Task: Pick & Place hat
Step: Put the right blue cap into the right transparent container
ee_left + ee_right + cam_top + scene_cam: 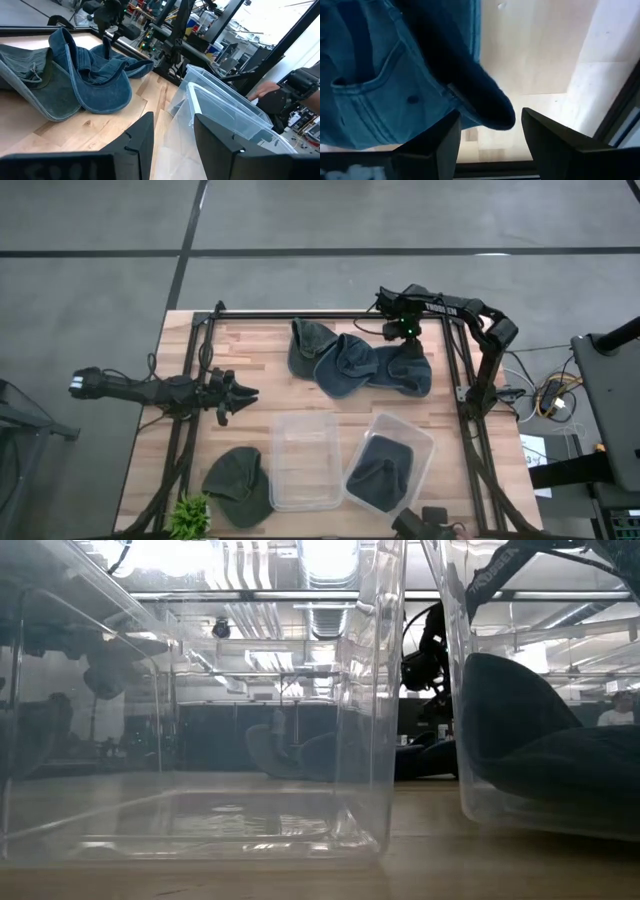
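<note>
While my right gripper (489, 134) hung over the blue hats (372, 366) at the table's far side, its fingers stood apart with nothing clamped, one hat's dark edge just above the gap. My left gripper (243, 394) waited near the left edge, jaws parted and empty. Nearer me, one clear bin (303, 461) sat bare; the tilted bin (410, 442) beside it held a dark hat (378, 472). A green hat (238, 482) lay on the wood beside a small plant (189, 516).
</note>
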`<state>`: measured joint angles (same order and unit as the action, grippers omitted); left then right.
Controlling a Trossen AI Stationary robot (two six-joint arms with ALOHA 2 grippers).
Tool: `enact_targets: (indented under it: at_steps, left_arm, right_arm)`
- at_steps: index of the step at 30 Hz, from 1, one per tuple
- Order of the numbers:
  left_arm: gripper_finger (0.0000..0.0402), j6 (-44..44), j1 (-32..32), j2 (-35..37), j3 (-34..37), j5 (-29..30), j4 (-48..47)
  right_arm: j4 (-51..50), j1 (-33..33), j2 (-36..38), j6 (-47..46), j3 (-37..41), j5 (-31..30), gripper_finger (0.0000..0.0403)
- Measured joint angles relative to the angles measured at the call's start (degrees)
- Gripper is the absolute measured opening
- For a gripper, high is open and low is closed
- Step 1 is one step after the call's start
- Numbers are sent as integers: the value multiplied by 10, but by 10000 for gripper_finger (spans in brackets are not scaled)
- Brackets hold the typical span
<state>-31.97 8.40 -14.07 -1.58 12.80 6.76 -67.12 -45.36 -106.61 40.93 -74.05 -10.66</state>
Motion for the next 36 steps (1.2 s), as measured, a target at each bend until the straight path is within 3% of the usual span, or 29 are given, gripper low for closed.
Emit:
enact_targets:
  at_steps: [5, 10, 12, 17, 31, 36]
  left_arm:
    - [133, 0, 0, 0, 0, 1, 0]
    - [133, 1, 0, 0, 0, 2, 0]
    - [133, 3, 0, 0, 0, 2, 0]
    - [133, 3, 0, 0, 0, 2, 0]
    - [133, -2, 0, 0, 0, 4, 3]
    - [133, 2, 0, 0, 0, 16, 7]
  right_arm:
    - [3, 0, 0, -7, -5, 0, 170]
    - [-1, 0, 0, -18, -5, 2, 40]
    - [-2, 0, 0, -27, -5, -2, 21]
    - [-33, 2, 3, -65, -20, -68, 12]
    - [-150, 43, 119, -153, -98, -78, 9]
    - [-163, 66, 165, -204, -125, -123, 9]
